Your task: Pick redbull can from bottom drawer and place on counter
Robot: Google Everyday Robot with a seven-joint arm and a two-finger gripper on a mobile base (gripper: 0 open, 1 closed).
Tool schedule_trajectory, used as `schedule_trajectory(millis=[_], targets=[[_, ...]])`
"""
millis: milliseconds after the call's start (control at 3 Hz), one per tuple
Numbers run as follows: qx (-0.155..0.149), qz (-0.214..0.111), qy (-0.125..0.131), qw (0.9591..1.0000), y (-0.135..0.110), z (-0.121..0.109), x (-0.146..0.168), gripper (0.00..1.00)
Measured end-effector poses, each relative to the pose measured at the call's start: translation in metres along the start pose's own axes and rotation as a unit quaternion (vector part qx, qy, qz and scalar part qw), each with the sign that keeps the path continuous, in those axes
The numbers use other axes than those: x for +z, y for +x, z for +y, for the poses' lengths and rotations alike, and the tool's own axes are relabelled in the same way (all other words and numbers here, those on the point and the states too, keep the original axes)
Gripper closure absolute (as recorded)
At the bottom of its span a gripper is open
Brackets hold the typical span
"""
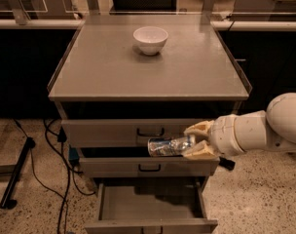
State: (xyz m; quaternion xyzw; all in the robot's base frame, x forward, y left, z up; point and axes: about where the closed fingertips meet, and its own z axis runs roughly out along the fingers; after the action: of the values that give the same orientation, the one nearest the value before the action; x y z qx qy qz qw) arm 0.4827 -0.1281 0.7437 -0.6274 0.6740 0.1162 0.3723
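The redbull can [165, 146] is silver with bluish patches and lies sideways in my gripper [195, 140]. The gripper is shut on its right end and holds it in the air in front of the two upper drawers, above the bottom drawer [150, 204]. That drawer is pulled out and its flat grey floor is bare. The counter [109, 69] is the grey top of the cabinet, above and behind the can. My white arm reaches in from the right.
A white bowl [150, 39] stands at the back middle of the counter. The top drawer [104, 130] and middle drawer [109, 167] are pushed in or nearly so. Black cables [55, 160] and a dark bar [14, 179] lie on the speckled floor to the left.
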Motion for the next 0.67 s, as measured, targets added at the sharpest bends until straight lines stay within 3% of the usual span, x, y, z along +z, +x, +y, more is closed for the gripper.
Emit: schedule_trajectory(millis=[333, 667], targets=[[0.001, 0.0, 0.001, 1.0, -0.004, -0.003, -0.002, 1.0], [0.006, 0.0, 0.008, 0.9999, -0.025, -0.018, -0.016, 1.0]])
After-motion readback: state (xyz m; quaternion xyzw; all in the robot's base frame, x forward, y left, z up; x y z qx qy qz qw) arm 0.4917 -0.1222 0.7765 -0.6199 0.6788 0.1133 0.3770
